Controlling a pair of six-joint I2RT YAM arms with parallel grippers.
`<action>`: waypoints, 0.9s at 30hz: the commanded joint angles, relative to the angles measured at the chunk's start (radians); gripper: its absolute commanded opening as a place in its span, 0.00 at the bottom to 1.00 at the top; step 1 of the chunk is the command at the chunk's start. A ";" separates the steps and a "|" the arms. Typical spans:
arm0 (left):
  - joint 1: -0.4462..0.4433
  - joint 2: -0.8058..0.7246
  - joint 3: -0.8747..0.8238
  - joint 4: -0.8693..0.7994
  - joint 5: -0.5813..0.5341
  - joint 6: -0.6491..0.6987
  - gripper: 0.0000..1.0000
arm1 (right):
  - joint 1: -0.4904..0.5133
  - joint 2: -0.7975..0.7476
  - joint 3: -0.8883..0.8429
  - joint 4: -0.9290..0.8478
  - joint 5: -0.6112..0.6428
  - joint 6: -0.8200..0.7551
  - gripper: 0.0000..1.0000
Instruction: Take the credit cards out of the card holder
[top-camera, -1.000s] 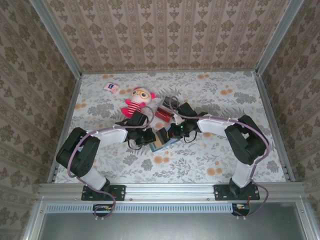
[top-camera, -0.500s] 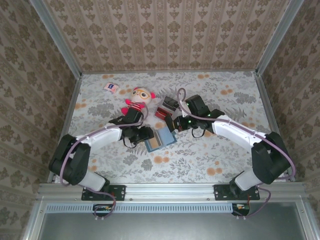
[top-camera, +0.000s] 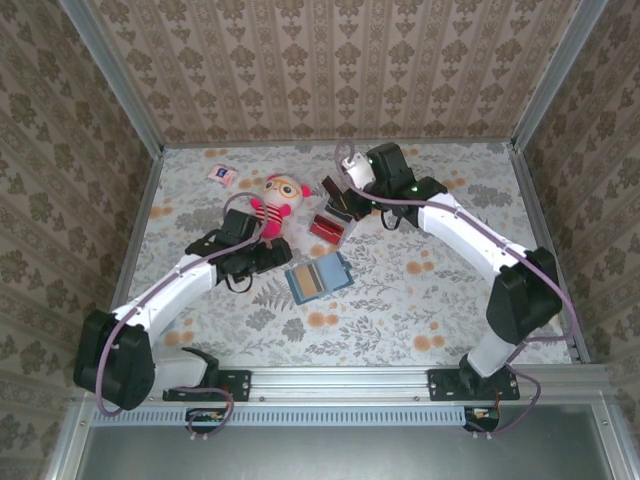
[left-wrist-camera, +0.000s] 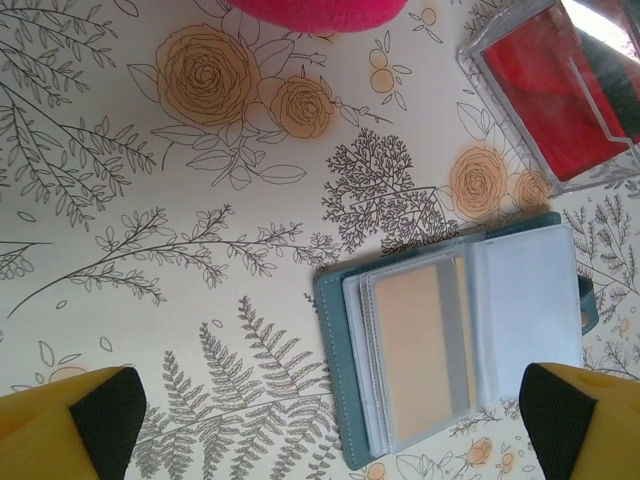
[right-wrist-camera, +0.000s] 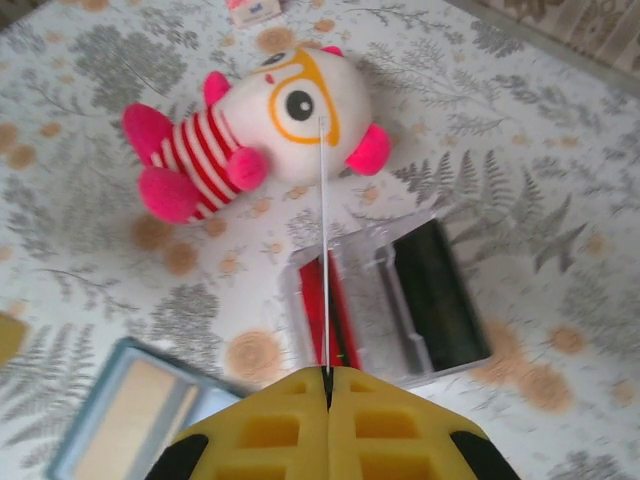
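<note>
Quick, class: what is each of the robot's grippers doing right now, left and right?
Left gripper: open, holding nothing, above the teal folding card holder.
Right gripper: shut on a thin pale card seen edge-on.

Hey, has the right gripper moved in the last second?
Yes. In the top view the right gripper has gone from the card holder toward the far wall, now level with the plush doll, shut on a credit card.

Bright, even light, faint shadows; the card holder (right-wrist-camera: 125, 410) looks soft, perhaps out of focus.
</note>
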 joint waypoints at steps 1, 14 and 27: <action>0.031 -0.021 -0.019 -0.042 -0.029 0.036 1.00 | -0.025 0.080 0.073 -0.076 0.000 -0.221 0.00; 0.038 -0.010 -0.042 -0.030 -0.001 0.013 1.00 | -0.098 0.342 0.310 -0.229 -0.071 -0.432 0.00; 0.039 -0.027 -0.063 -0.033 -0.009 -0.052 1.00 | -0.109 0.415 0.349 -0.262 -0.105 -0.443 0.02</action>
